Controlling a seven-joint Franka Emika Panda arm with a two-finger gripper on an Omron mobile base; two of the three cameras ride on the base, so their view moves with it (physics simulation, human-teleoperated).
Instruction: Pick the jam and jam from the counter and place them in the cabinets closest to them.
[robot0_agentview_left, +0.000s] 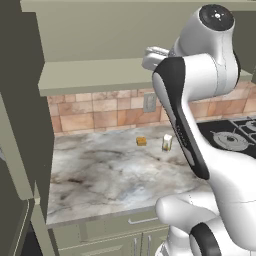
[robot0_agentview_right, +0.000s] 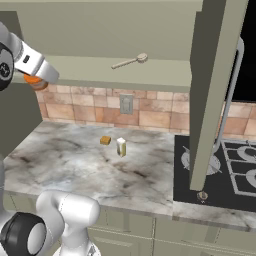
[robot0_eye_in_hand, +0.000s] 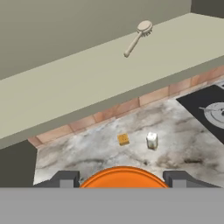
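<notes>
So the gripper (robot0_eye_in_hand: 122, 178) is up high by the open cabinets (robot0_agentview_right: 100, 30), with its two dark finger tips (robot0_eye_in_hand: 64, 178) pinching an orange-lidded jam jar (robot0_eye_in_hand: 123, 177) between them; from the right base view you can see the orange bit (robot0_agentview_right: 35, 82) tucked under the hand, just at the front edge of the cabinet's bottom shelf (robot0_agentview_right: 115, 71). That shelf has a wooden dish brush (robot0_eye_in_hand: 138, 37) lying on it further along, well apart from the jar. Down on the counter (robot0_agentview_left: 100, 175) there's a small pale jar-like thing (robot0_agentview_right: 121, 147) standing upright, too small to tell if it's jam, with a little orange-brown block (robot0_agentview_right: 105, 140) just beside it. The stove (robot0_agentview_right: 235, 175) sits at the counter's right end.
</notes>
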